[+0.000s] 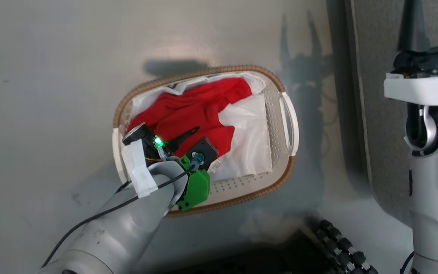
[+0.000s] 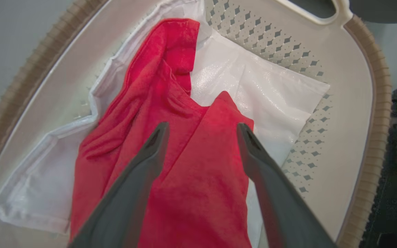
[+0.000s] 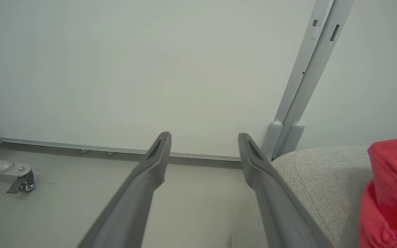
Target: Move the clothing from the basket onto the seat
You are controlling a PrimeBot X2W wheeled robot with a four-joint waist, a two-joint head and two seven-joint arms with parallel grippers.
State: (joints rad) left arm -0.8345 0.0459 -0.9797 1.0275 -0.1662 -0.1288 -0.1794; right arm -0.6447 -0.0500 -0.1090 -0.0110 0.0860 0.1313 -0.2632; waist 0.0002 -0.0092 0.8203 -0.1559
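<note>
My left gripper (image 2: 202,124) is down inside the laundry basket (image 1: 284,114), its two dark fingers spread wide with nothing caught between them. They stand over a crumpled red garment (image 2: 191,172) – one finger over its middle fold, the other near its edge. I cannot tell whether the tips press into the cloth or hang just above it. The garment lies across the basket's floor on a glossy white plastic sheet (image 2: 271,93), which shows bare beside it towards the handle end and is rumpled along the opposite wall. From my head view the basket sits on the pale floor (image 1: 51,76), with the grey seat (image 1: 378,76) just to its right, apart from the rim.

My right gripper (image 3: 203,135) is also wide open and empty, raised beside the seat and pointing at a plain wall (image 3: 150,69) and the floor below it. The seat's rounded, stitched corner lies close beside one finger – and another piece of red clothing (image 3: 391,193) rests on that cushion at the view's edge. A small caster (image 3: 22,184) stands far off by the wall.
</note>
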